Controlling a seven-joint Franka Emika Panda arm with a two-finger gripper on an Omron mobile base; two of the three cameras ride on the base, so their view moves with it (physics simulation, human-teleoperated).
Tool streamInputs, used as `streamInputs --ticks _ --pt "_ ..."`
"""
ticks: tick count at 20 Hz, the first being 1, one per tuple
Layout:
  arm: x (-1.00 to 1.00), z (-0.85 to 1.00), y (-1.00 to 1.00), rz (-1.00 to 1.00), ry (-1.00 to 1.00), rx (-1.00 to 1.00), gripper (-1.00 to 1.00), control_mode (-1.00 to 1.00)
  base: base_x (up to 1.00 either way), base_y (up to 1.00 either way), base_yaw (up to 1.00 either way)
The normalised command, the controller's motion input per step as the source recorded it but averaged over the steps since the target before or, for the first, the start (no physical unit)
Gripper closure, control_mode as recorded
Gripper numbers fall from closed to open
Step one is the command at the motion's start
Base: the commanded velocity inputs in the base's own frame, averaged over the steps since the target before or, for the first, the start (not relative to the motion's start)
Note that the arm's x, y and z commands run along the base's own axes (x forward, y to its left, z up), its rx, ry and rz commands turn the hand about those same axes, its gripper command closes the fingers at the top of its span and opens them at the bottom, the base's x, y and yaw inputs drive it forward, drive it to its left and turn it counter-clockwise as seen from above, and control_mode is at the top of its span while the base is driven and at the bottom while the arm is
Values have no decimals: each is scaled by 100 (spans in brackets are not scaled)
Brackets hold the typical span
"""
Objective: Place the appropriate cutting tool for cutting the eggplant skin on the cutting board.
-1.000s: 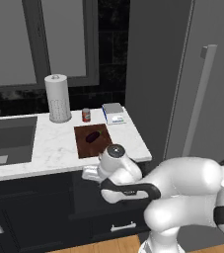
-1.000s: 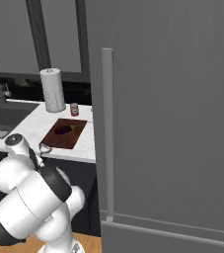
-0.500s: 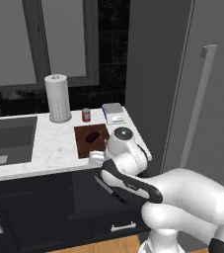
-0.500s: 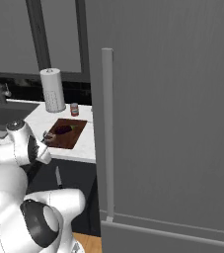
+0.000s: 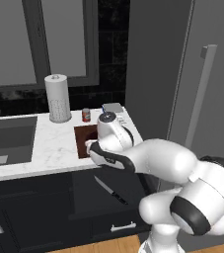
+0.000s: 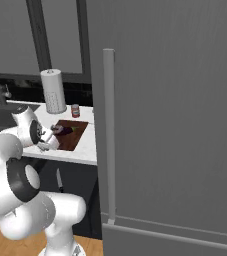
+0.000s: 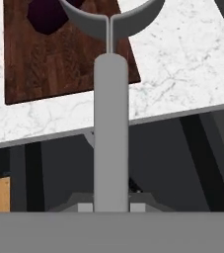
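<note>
My gripper (image 7: 111, 205) is shut on the cutting tool (image 7: 111, 123), a silvery-grey peeler whose handle runs up the hand view. Its forked head reaches over the near edge of the cutting board (image 7: 59, 59), a dark reddish-brown wooden board on the white marble counter. The dark purple eggplant (image 7: 47, 12) lies on the board just beyond the head. In the right base view the gripper (image 6: 51, 140) hangs at the counter's front edge, beside the board (image 6: 74, 139) and the eggplant (image 6: 65, 129). In the left base view my arm covers much of the board (image 5: 83, 143).
A black-handled knife (image 5: 111, 190) shows below the counter against the dark cabinet fronts. At the back of the counter stand a paper towel roll (image 5: 57, 98), a small red can (image 5: 86, 115) and a white-and-blue box (image 5: 112, 107). The sink (image 5: 10, 138) lies left, the fridge (image 6: 160, 125) right.
The arm has swung up from in front of the cabinets to the counter's front edge, bringing the peeler up to the board. The gripper has stayed shut.
</note>
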Motion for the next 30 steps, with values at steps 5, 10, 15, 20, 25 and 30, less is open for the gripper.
streamInputs --ticks 5,10,15,20,25,30 --pt "42 8 0 -1 9 -8 100 -100 0 0 0" --pt "43 0 0 -6 9 -3 100 -100 0 0 0" --pt "20 -19 0 -10 7 0 100 -100 0 0 0" --pt "18 -12 0 -15 2 0 100 -100 0 0 0" --pt "9 -27 0 -15 0 0 100 -100 0 0 0" --pt "16 -32 0 -11 4 0 100 -100 0 0 0"
